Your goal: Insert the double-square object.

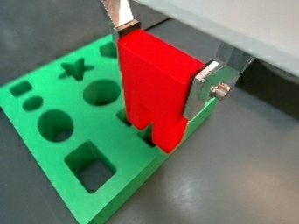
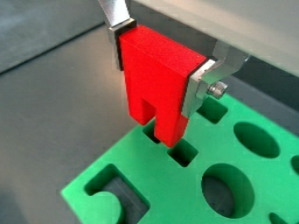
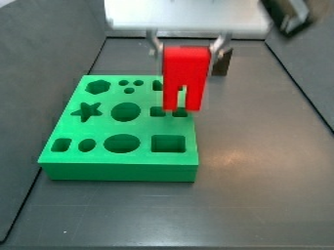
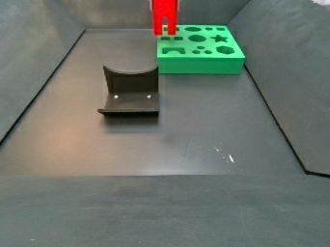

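Observation:
The double-square object (image 1: 152,83) is a bright red block with two legs split by a narrow slot. My gripper (image 1: 162,66) is shut on it, with a silver finger on each side, in both wrist views (image 2: 159,74). It hangs upright with its legs down, over the green board (image 3: 78,137) with shaped holes. In a side view the block (image 3: 185,76) has its leg tips right at the pair of small square holes (image 3: 170,113) near the board's edge. Whether the tips are inside the holes I cannot tell. Another side view shows the block (image 4: 164,17) at the far end.
The green board (image 4: 206,60) also has a star hole (image 3: 89,110), round holes and a large square hole (image 3: 169,145). The dark fixture (image 4: 129,92) stands on the grey floor away from the board. Sloping grey walls (image 4: 52,68) bound the floor.

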You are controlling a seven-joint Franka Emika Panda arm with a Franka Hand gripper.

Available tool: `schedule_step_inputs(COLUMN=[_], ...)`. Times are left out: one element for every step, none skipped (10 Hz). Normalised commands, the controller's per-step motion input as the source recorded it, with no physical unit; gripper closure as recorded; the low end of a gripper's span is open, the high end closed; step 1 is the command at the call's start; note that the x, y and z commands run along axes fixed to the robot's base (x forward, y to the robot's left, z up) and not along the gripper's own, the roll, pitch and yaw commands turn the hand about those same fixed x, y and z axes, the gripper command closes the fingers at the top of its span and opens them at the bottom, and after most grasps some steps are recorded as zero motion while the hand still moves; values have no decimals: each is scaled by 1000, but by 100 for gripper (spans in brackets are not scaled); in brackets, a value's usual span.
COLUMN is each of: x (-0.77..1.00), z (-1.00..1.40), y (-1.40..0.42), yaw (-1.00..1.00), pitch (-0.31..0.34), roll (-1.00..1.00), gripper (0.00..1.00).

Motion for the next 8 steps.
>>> schedule_step_inputs(x=[-100,-106,-211,-314,-400,-349,-100,0], z=[-503,-397,-326,-306,-317,-369,-486,-606], y=[-103,-6,0,0,63,94,146,126], yaw=[-46,-74,-109,-114,-91,-51,0,0], pitch=[0,0,0,0,-3,-26,-20,-20], roll=[210,156,120,77,39,34,49,54], gripper=[100,100,100,100,100,100,100,100])
